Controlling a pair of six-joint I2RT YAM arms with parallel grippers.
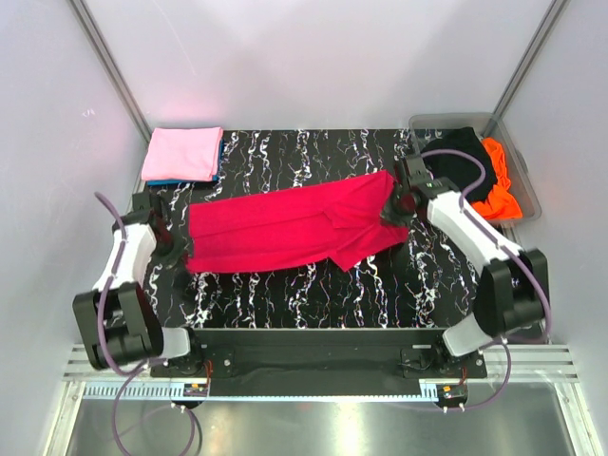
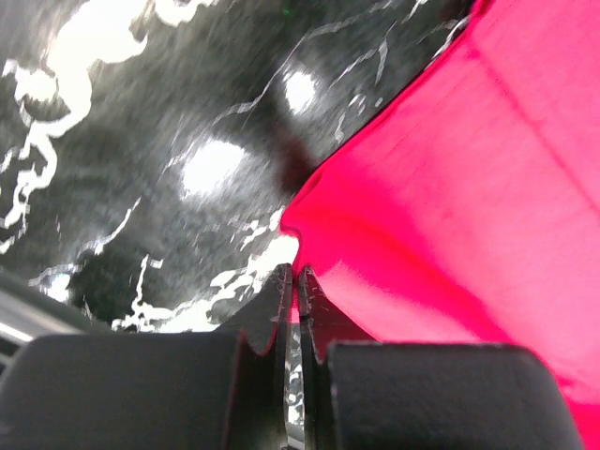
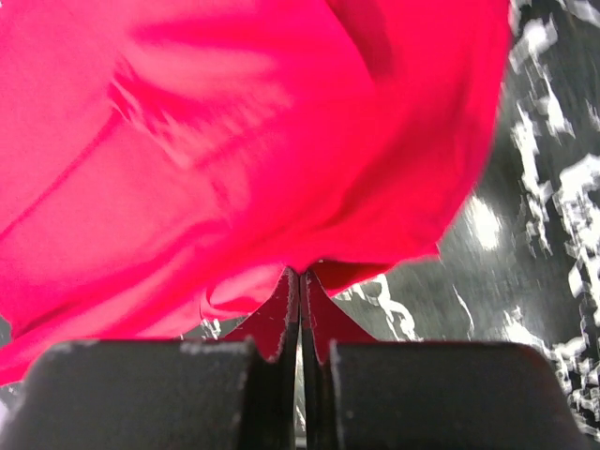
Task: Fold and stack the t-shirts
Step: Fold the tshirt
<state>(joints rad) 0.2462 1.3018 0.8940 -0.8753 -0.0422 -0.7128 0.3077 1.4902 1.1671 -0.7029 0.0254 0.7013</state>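
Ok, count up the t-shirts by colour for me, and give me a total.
red t-shirt: 1
pink t-shirt: 1
blue t-shirt, only an edge showing under the pink: 1
black t-shirt: 1
orange t-shirt: 1
Total visible: 5

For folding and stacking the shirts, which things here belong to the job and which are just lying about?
Job: red t-shirt, held by left gripper and right gripper; pink t-shirt; blue t-shirt under it; black t-shirt; orange t-shirt.
Lying about: plastic bin; table.
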